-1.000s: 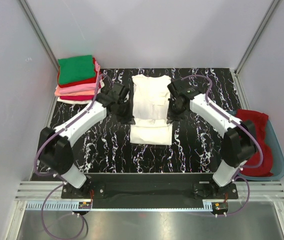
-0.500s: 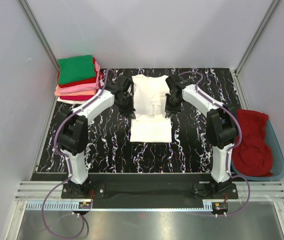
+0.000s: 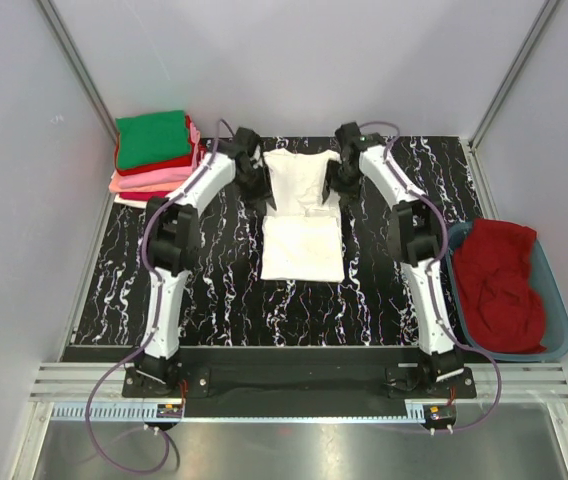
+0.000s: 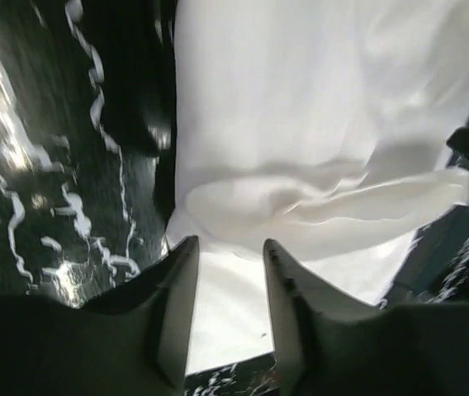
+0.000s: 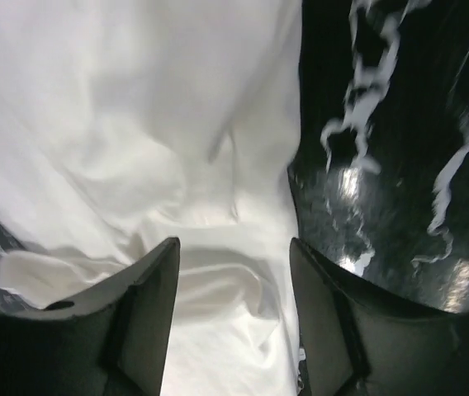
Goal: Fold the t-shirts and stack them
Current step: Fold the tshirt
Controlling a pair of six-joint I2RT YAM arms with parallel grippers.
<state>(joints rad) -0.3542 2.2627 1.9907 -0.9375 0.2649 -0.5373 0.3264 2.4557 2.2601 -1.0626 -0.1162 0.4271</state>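
One white t-shirt is spread on the counter, flanked at its far half by both arms. The left gripper is held narrowly parted, the right gripper wider, cloth showing in each gap; a firm hold cannot be told. Folded t-shirts are stacked at the far-left corner.

The top view is bright and sharp. The wrist views are blurry, with shiny spots on the table.
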